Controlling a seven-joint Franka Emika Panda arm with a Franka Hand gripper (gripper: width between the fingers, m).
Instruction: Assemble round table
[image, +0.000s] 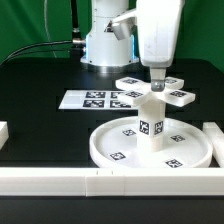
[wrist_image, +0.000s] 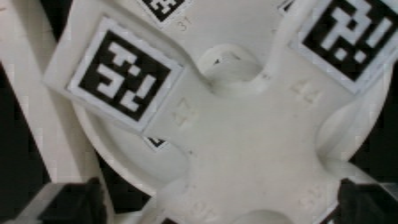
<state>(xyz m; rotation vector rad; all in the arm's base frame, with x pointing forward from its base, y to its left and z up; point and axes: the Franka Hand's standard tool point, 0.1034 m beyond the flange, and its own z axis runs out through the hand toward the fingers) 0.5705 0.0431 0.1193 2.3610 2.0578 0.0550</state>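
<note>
The large round disc (image: 105, 150) lies on the black table. The thick short cylinder (image: 152, 126) stands upright in its centre. The cross-shaped piece (image: 180, 96) sits flat on top of the cylinder, its tagged arms spread out. My gripper (image: 155, 80) comes straight down over the hub of the cross. In the wrist view the cross-shaped piece (wrist_image: 222, 120) fills the picture, and my gripper (wrist_image: 214, 205) is open, its black fingers (wrist_image: 71, 200) standing on either side of the hub. A dark gap shows between one finger and the piece.
The marker board (image: 98, 99) lies behind the disc toward the exterior view's left. Long white rails run along the front (image: 100, 182), the right (image: 213, 135) and the left edge (image: 3, 132). The robot base (image: 105, 40) stands at the back.
</note>
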